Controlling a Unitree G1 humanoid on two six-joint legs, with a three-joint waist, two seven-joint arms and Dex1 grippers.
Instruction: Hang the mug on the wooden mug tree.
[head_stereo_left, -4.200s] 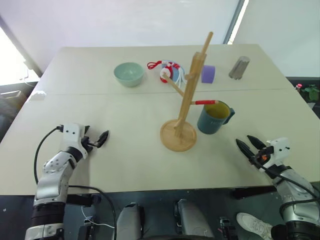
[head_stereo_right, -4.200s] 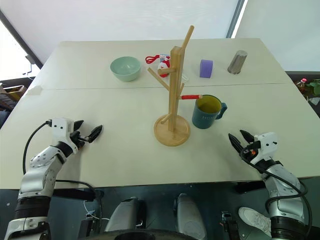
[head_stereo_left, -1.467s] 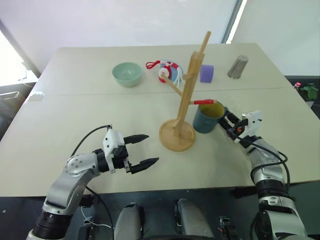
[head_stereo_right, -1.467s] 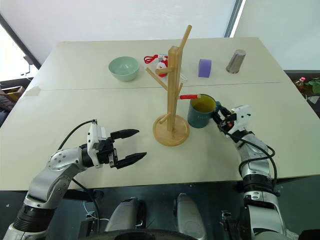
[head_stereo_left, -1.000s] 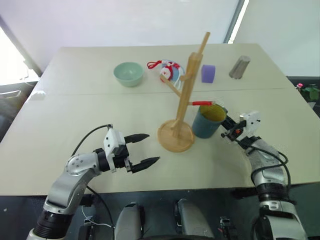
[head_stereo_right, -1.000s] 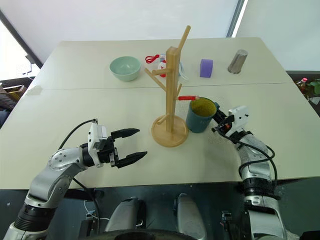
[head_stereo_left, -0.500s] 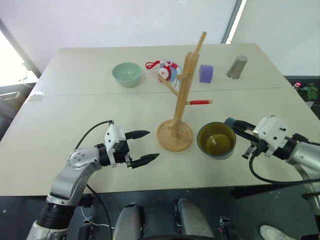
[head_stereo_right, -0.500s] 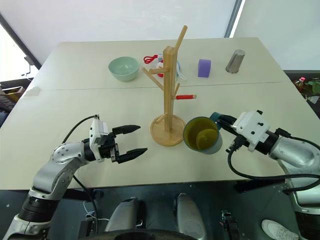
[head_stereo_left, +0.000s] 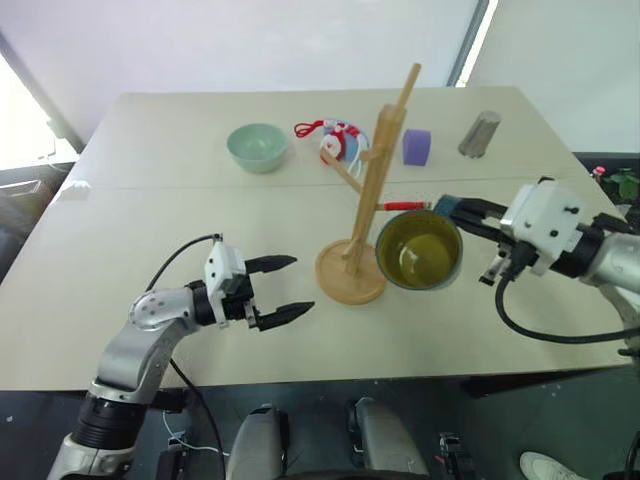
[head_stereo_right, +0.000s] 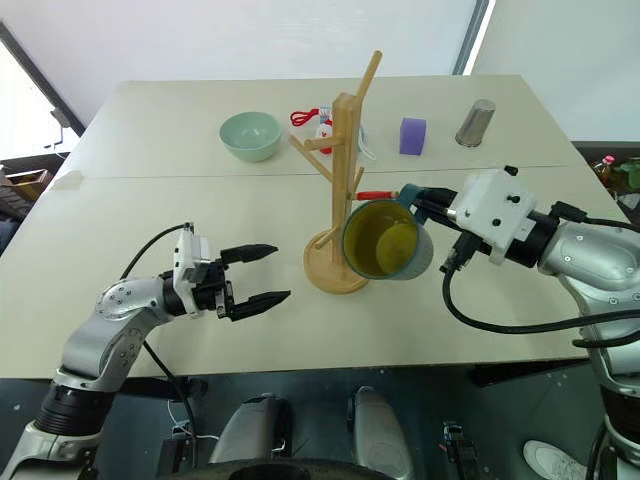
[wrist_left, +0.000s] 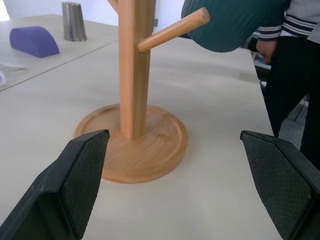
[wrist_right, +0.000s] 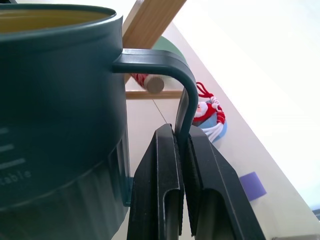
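Note:
The mug (head_stereo_left: 420, 250), dark teal with a yellow-green inside, hangs in the air just right of the wooden mug tree (head_stereo_left: 375, 190), tipped so its mouth faces me. My right gripper (head_stereo_left: 450, 207) is shut on its handle; in the right wrist view the fingers (wrist_right: 162, 165) pinch the thin handle bar (wrist_right: 182, 107). The mug's rim sits close under the red-tipped peg (head_stereo_left: 405, 205). The tree stands on its round base (head_stereo_right: 338, 268). Left of the base, low over the table, my left gripper (head_stereo_left: 300, 285) is open and points at it, with nothing between its fingers (wrist_left: 75, 185).
At the table's far side lie a pale green bowl (head_stereo_left: 257, 147), a red, white and blue trinket (head_stereo_left: 335, 140), a purple block (head_stereo_left: 417, 146) and a metal tumbler (head_stereo_left: 478, 134). A person (wrist_left: 295, 50) stands beyond the table's right edge.
My right gripper has lifted the mug off the table, then carried it up and leftward to the tree, tipping its mouth towards me. The left gripper has risen and moved rightward, towards the tree.

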